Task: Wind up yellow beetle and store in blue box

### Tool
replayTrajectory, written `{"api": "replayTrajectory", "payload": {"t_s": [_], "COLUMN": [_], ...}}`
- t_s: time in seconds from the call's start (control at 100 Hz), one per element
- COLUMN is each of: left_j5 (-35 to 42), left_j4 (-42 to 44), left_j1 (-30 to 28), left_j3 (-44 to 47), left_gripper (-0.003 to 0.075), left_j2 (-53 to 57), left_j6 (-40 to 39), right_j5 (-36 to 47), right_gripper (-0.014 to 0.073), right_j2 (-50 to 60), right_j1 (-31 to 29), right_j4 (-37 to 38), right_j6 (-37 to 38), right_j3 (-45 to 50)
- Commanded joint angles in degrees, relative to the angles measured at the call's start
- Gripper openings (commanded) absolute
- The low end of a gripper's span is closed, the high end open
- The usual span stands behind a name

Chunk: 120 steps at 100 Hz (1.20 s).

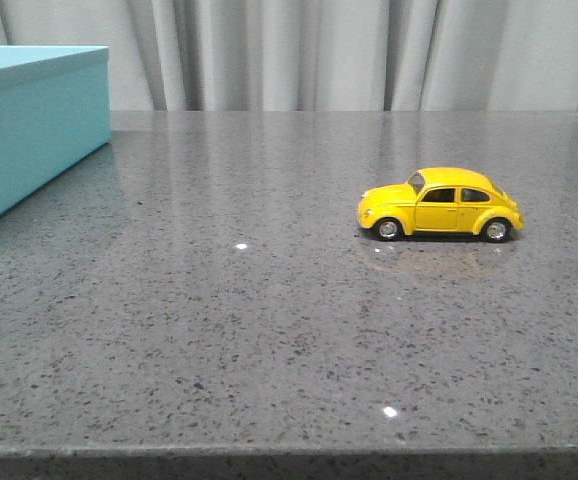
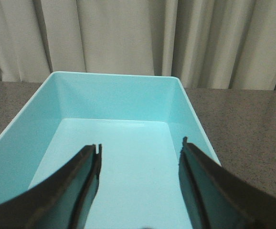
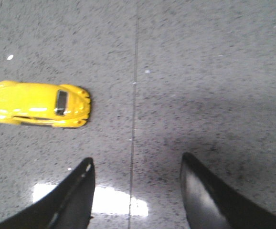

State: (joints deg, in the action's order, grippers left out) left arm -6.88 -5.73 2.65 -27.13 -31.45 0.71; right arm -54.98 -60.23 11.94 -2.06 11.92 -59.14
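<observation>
Car [image 1: 439,204] on all wheels on table [image 1: 269,330], right side, untouched; box [image 1: 29,130] far left, empty. Both grippers [image 3: 135,188] [image 2: 140,183] spread, holding nothing. You have winding and storing left.

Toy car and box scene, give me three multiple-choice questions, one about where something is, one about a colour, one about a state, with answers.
1. Where is the toy car on the table in the front view?
A. inside the box
B. on the right side, standing on its wheels
C. at the left edge

2. What colour is the box?
A. red
B. light blue
C. black

3. How is the left gripper?
A. jaws open, holding nothing
B. shut on the car
C. shut on the box wall

Answers: 1 B, the car stands right of centre, far from the box. 2 B, its walls are turquoise-blue. 3 A, the left wrist view shows a wide gap over the bare box floor.
</observation>
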Motion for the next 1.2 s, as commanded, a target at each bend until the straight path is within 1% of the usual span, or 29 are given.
{"api": "replayTrajectory", "payload": {"t_s": [0.0, 0.19, 0.38, 0.43, 0.51, 0.63, 0.81, 1.0, 1.19], "left_j5": [4.7, 4.7, 4.7, 4.7, 4.7, 4.7, 4.7, 4.7, 4.7], "left_j4": [-0.1, -0.1, -0.1, -0.1, -0.1, -0.1, 0.8, 1.5, 1.5], "left_j1": [0.4, 0.4, 0.4, 0.4, 0.4, 0.8, 3.4, 3.4, 3.4], "left_j3": [-2.2, -2.2, -2.2, -2.2, -2.2, -2.2, -2.2, -2.2, -2.2], "left_gripper": [0.0367, 0.0367, 0.0367, 0.0367, 0.0367, 0.0367, 0.0367, 0.0367, 0.0367], "left_j2": [-0.4, -0.4, -0.4, -0.4, -0.4, -0.4, -0.4, -0.4, -0.4], "left_j6": [-0.7, -0.7, -0.7, -0.7, -0.7, -0.7, -0.7, -0.7, -0.7], "right_j5": [0.1, -2.6, -4.0, -4.0, -4.0, -4.5, -3.9, -4.3, 0.3], "right_gripper": [0.0447, 0.0447, 0.0454, 0.0461, 0.0461, 0.0461, 0.0456, 0.0456, 0.0456], "right_j2": [-2.2, -8.9, -15.1, -16.3, -18.3, -20.5, -22.6, -24.8, -25.6], "right_j1": [2.0, 7.6, 13.9, 15.1, 16.5, 17.5, 18.1, 18.1, 18.5], "right_j4": [-0.3, 0.6, 7.9, 8.4, 8.4, 8.3, 8.3, 8.3, 8.4], "right_j6": [1.5, 7.7, 17.9, 20.3, 21.9, 22.7, 25.2, 26.9, 29.0], "right_j3": [-4.0, -9.5, -13.9, -14.8, -15.9, -18.2, -20.0, -20.1, -20.2]}}
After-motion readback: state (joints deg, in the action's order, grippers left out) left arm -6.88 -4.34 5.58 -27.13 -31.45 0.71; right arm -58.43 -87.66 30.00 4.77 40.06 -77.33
